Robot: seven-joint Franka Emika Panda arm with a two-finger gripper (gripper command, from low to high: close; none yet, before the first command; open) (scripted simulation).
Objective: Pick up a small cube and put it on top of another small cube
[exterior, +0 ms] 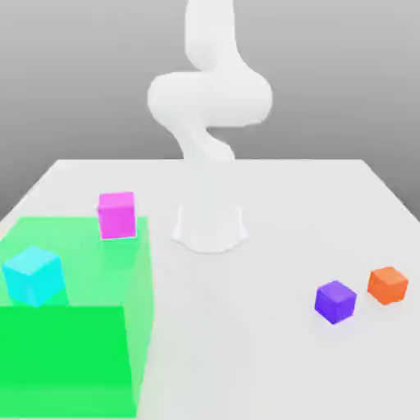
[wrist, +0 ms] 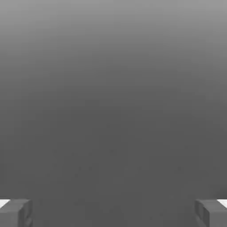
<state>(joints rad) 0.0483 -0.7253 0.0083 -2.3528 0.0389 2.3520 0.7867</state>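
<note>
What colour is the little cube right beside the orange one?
Purple: the small purple cube shows best in the exterior view.

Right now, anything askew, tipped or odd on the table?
Nothing stands out. The purple cube and orange cube sit flat on the white table, close together but apart. The magenta cube and cyan cube sit on the big green block. The gripper is open, holding nothing.

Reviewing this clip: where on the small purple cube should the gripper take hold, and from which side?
Come from above and close on two opposite vertical faces of the purple cube. It sits flat on the table, its top unobstructed; the orange cube stands apart beside it. The gripper is open.
</note>
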